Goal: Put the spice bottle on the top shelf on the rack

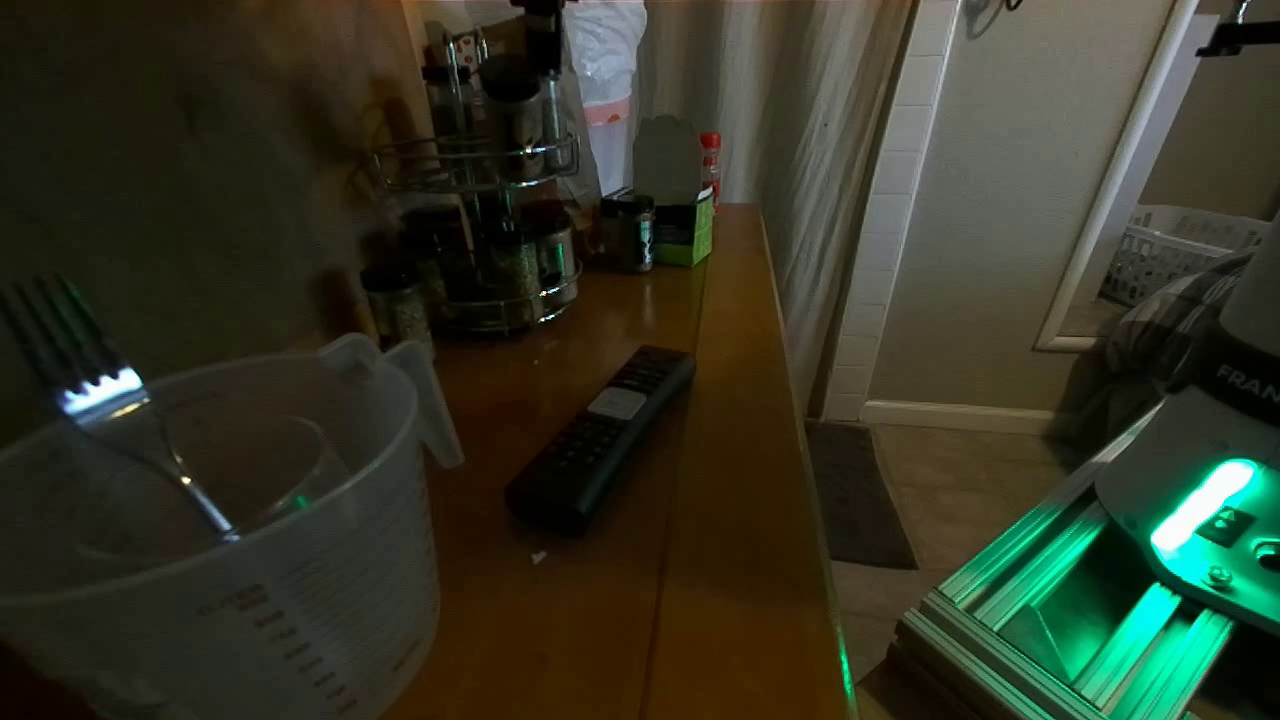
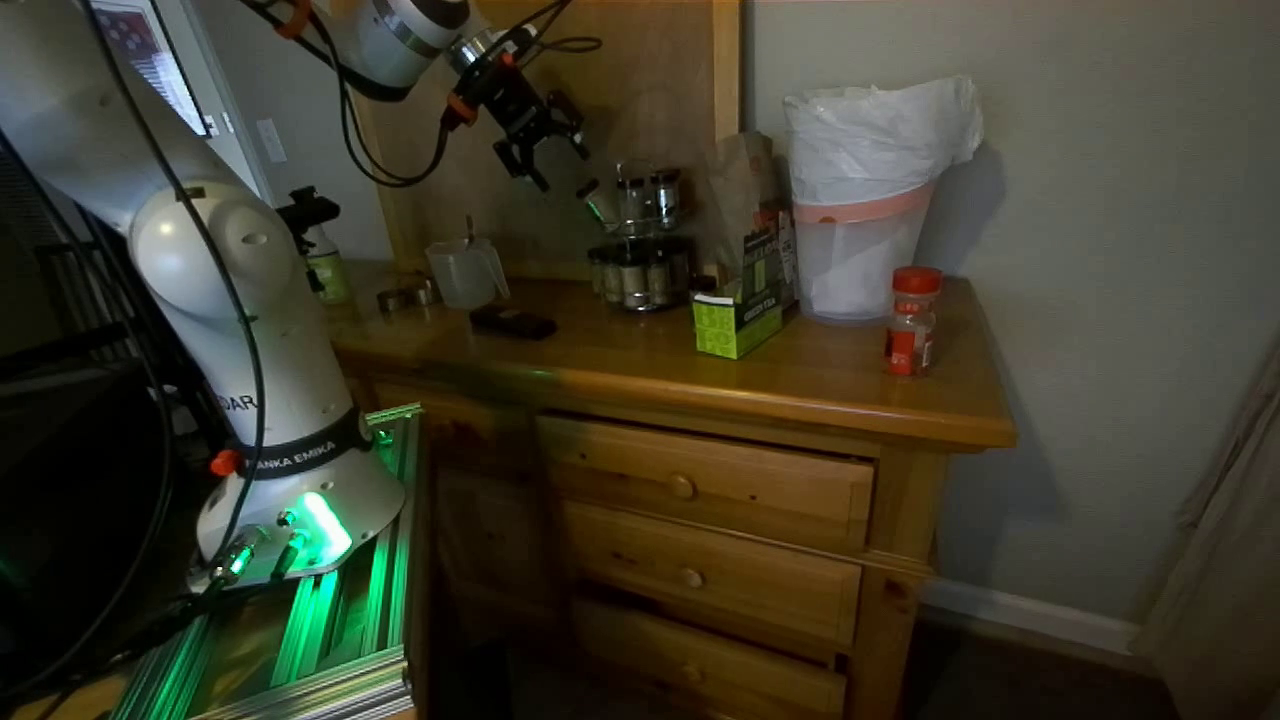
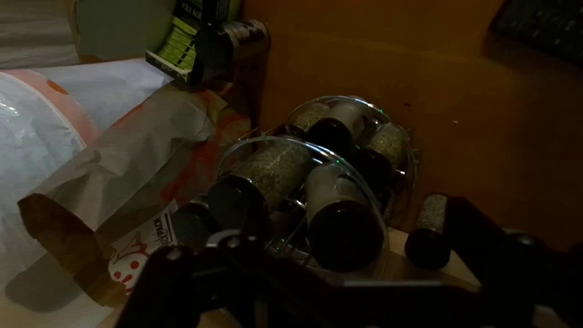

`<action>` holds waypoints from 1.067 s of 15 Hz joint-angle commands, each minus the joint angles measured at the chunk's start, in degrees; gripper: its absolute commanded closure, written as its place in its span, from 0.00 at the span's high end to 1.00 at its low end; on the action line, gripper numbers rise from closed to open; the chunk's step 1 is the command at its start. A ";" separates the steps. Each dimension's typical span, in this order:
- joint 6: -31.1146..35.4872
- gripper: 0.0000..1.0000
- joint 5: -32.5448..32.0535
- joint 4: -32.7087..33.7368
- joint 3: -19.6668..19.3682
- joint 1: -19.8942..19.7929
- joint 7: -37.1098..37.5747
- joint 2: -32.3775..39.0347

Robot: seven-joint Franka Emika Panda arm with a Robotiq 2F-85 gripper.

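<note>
High above the left end of the counter, the arm reaches in, its hand slanting down rightward with fingers spread, close to a spice bottle leaning on the top shelf of the rack by the back edge. Next, a dark-lidded jar stands upright beside the green tea box.

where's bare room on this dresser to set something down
In an exterior view, bare wood lies in front of the rack, between the remote and the green tea box; more lies between that box and the red-topped bottle. Jars crowd the rack itself, and a paper bag stands close by.
</note>
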 commanded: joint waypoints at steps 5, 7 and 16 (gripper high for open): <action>6.82 1.00 -10.55 -3.49 2.83 -3.80 7.56 0.89; 8.03 1.00 -13.04 -3.70 3.40 -4.59 9.83 1.03; 9.60 1.00 -22.53 -3.02 4.23 -6.62 20.21 2.23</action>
